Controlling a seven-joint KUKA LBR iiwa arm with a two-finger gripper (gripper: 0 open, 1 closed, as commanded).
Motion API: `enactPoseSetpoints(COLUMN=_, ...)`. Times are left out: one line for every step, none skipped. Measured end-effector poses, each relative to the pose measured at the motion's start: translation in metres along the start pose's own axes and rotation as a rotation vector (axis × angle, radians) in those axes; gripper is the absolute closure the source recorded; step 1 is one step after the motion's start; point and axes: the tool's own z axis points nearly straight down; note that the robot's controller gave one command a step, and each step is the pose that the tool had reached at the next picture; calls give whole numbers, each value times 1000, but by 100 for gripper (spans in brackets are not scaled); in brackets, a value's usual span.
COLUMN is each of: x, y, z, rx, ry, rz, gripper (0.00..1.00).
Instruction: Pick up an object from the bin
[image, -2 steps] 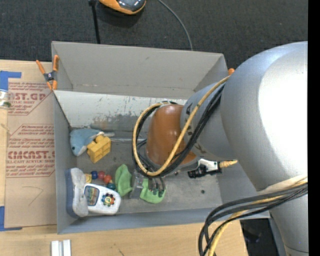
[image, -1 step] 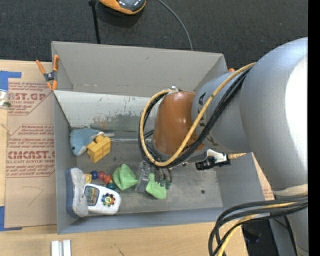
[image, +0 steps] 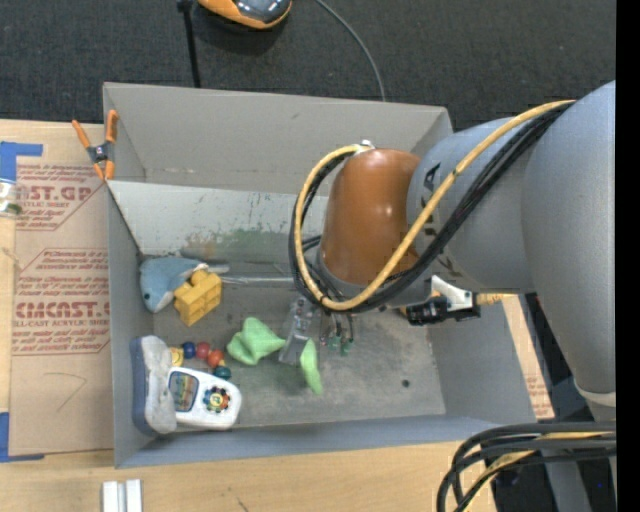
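My gripper (image: 298, 340) reaches down under the orange wrist cover to the middle of the bin floor. Its tip rests against a floppy light-green thing (image: 255, 343), whose second lobe (image: 312, 372) pokes out just right of and below the tip. Nothing can be seen held. A yellow blocky toy (image: 198, 296) lies to the upper left of the green thing. Beside that toy is a blue-grey plush fish (image: 160, 281).
A white baby toy (image: 190, 396) with coloured buttons and beads lies in the bin's front left corner. The arm and its cables cover the bin's right and back part. Bare floor shows at the front right.
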Motion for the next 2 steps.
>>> enactPoseSetpoints(x=-18, y=32, z=32, rx=-4, ry=-9, rz=-24, gripper=100)
enactPoseSetpoints(x=-7, y=28, z=22, rx=8, ry=14, rz=-11, gripper=100)
